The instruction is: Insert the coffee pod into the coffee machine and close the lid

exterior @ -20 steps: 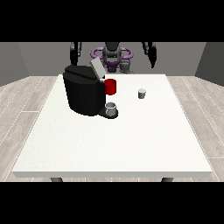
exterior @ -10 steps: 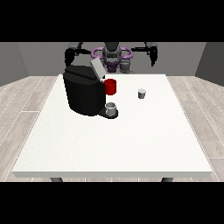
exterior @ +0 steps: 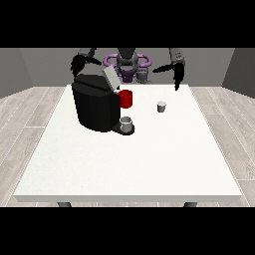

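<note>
— Where is the pod?

— I see the small grey coffee pod (exterior: 161, 106) standing alone on the white worktop (exterior: 129, 164), near the far edge and nearer the right side. Nothing touches it.

— And the machine?

— The black coffee machine (exterior: 97, 105) sits by the far left corner. Its grey lid (exterior: 110, 77) is tipped up. A red part (exterior: 126, 98) sticks out beside it, and a grey cup (exterior: 127, 123) stands at its base.

— The hands?

— The hand at the view's right (exterior: 177, 76) hangs above the far edge, behind the pod, fingers pointing down and loose, carrying nothing. The hand at the view's left (exterior: 78, 64) is up behind the machine. I cannot tell how its fingers lie.
</note>
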`<state>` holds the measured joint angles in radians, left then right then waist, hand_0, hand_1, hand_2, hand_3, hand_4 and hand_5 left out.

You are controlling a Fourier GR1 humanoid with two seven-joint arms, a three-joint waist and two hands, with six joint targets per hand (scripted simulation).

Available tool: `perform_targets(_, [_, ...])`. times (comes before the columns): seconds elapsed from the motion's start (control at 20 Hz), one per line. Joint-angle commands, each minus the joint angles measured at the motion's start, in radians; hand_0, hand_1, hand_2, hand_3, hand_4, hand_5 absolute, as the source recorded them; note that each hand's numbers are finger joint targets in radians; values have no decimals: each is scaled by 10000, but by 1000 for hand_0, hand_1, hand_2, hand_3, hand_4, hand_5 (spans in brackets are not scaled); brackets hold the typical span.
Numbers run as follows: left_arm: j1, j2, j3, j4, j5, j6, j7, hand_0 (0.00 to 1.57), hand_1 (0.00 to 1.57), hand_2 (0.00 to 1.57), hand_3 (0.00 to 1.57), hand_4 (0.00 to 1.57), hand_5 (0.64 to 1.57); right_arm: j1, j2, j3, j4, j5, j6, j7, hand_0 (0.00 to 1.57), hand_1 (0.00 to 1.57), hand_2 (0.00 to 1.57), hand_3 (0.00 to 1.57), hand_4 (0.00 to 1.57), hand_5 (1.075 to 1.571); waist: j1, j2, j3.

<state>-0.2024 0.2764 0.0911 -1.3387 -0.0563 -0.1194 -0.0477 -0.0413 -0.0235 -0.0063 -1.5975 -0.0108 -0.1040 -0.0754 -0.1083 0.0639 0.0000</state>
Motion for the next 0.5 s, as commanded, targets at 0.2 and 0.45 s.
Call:
perform_targets(0.2, [-1749, 508, 597, 2566, -415, -22, -58, 0, 0, 0, 0, 0, 1571, -511, 37, 179, -116, 73, -150, 162, 0, 0, 0, 0, 118, 1571, -379, 659, -2])
perform_targets(0.45, [-2045, 126, -23, 2908, -1193, 394, 304, 0, 0, 0, 0, 0, 1571, -989, 145, -175, 1023, -223, -207, -376, 0, 0, 0, 0, 259, 1571, -51, 890, 2])
